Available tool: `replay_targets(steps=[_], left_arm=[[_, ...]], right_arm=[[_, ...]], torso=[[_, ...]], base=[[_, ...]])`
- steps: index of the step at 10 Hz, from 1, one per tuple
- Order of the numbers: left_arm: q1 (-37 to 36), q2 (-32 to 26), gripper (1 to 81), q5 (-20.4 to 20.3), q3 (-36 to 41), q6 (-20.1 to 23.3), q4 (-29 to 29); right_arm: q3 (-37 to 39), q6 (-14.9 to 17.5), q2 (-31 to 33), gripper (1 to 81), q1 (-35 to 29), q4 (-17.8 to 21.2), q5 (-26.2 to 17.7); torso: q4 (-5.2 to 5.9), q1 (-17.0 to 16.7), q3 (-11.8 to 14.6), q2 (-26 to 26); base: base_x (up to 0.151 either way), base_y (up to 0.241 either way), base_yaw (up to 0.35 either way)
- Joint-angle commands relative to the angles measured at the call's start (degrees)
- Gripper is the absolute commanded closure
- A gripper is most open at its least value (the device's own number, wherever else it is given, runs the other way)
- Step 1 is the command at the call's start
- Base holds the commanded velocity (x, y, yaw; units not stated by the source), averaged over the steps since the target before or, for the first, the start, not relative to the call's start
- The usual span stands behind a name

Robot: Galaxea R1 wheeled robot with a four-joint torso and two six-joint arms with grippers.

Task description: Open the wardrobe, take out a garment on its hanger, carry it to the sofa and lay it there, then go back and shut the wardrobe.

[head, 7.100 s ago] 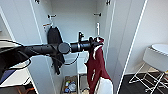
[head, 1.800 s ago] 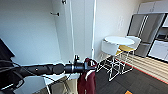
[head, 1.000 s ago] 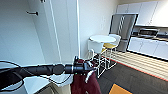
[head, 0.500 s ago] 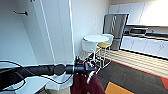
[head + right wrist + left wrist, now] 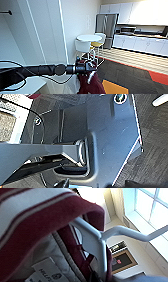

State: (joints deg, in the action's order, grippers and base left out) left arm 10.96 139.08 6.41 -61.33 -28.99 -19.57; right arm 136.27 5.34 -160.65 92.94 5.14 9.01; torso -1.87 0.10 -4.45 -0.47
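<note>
Bright daylight glare from window (image 5: pixel 150 210) — frames soft, blurred.

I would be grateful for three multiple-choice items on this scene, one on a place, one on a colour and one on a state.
1. Where does the garment hang?
A. below the left tool
B. on the round table
C. on the fridge

2. What colour is the seat of the stool behind the table?
A. green
B. yellow
C. black

3. How is the hanger now?
A. lying on the floor
B. bare
C. carrying the garment

Answers: 1 A, the maroon cloth drops from the end of the arm that comes in from the left; 2 B, the seat pad is yellow; 3 C, the left wrist view shows the striped collar draped over it.
</note>
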Motion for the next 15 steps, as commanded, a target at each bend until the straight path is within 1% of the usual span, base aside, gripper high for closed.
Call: replay_targets(steps=[1, 10, 12, 15], left_arm=[[-10.56, 0.32, 81.1, -3.34, 1.48, 0.86, 1.19], [-10.21, 1.47, 81.1, -3.07, 1.39, 0.86, 1.46], [-10.12, 1.64, 81.1, -2.19, 1.48, 0.95, 1.46], [-9.69, 1.73, 81.1, -2.11, 1.48, 0.95, 1.46]], right_arm=[[-0.40, 0.11, 0.92, 1.0, -1.48, -0.05, -3.30], [0.83, 0.11, 0.13, 1.0, -1.75, 0.04, -3.38], [1.45, 0.11, -0.31, 1.0, -1.75, 0.04, -3.38], [1.45, 0.11, -0.49, 1.0, -1.75, -0.66, -3.38]], torso=[[0.00, 0.00, 0.00, 0.00], [0.00, -0.07, 0.02, -0.02], [0.00, -0.09, 0.02, -0.02], [0.00, -0.09, 0.02, -0.02]], base=[[0.000, 0.000, -0.287], [0.000, 0.000, -0.292], [0.000, 0.000, -0.297], [0.000, 0.000, -0.298]])
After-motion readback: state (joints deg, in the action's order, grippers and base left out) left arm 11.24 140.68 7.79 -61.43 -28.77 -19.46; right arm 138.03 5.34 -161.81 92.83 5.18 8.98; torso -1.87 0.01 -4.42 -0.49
